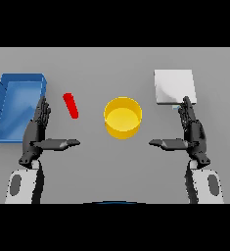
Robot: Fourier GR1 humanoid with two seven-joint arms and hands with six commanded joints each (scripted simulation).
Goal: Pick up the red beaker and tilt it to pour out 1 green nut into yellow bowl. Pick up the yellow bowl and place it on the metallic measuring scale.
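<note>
left hand (36, 132) and right hand (192, 133) both spread flat, holding nothing | tray (4, 105) far left, nothing seen in it | scale (173, 86) bare, beyond right hand | bowl (122, 117) centre, no nut visible | beaker (70, 105) upright, just beyond left hand, contents hidden | step: left hand should wrap the beaker squarely and lift it clear of the table before tipping it over the bowl

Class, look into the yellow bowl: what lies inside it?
The yellow bowl shows only its own yellow floor; no green nut is visible inside. The near inner wall is hidden by the rim, so that strip cannot be checked.
</note>
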